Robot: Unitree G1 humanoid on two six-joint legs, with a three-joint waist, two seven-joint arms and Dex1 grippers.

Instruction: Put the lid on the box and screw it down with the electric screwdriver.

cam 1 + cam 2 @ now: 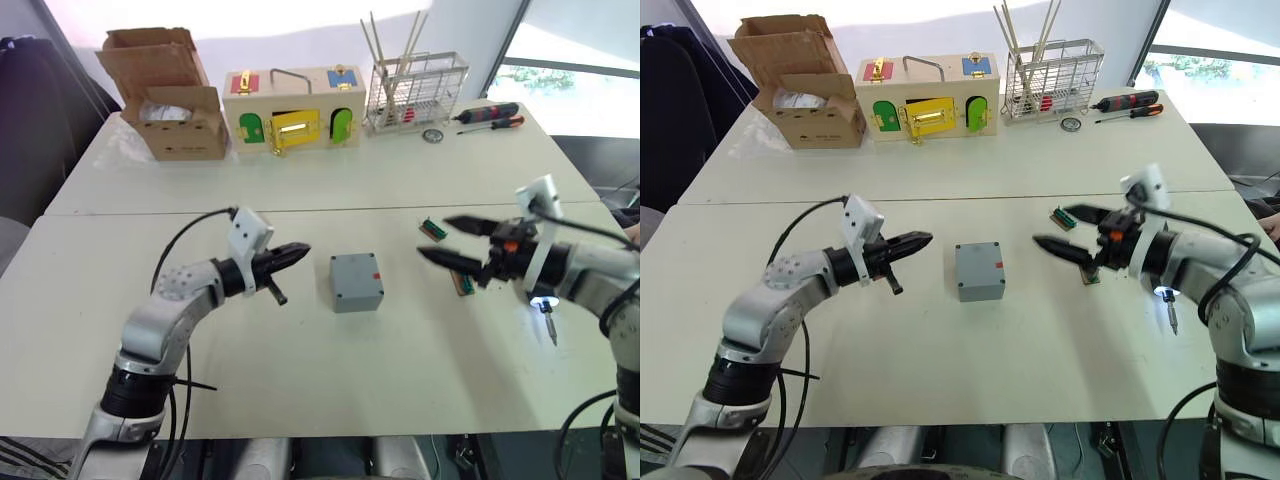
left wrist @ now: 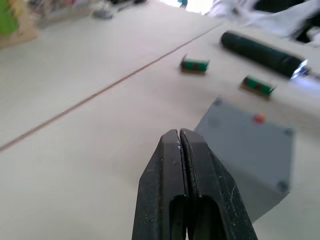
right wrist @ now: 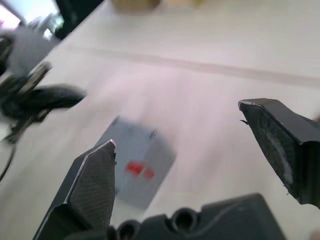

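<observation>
— While the right gripper (image 1: 1064, 229) hangs over the counter (image 1: 300, 390) with its two black fingers spread wide and nothing between them, what is the left one doing?

— The left gripper (image 1: 298, 251) has its fingers pressed together, empty, and it points at the box (image 1: 357, 282) from the box's left side, near it but not touching.

— And where is the box exactly?

— It stands on the counter between the two grippers, a little nearer to the left one. A grey top closes it, with screw points at the corners, so I think the lid is already on, though I cannot see a seam clearly. A small red mark shows near one edge.

— How will it handle?

— I judge it as light, stiff plastic with smooth walls. It can slide on the counter when something pushes from above, so one gripper should steady it by two opposite side walls, low, and keep away from the corners.

— And the electric screwdriver (image 2: 265, 54)?

— It lies on the counter just under the right arm, its tip light (image 1: 543, 301) on and the thin bit toward the near edge. It looks heavier than the box, round and rather slippery. I would take it across the thick black body near the middle, not by the bit.

— Anything close to disturb?

— Two small green connector blocks (image 1: 433, 229) lie right of the box, under and beside the right gripper's fingers.
</observation>
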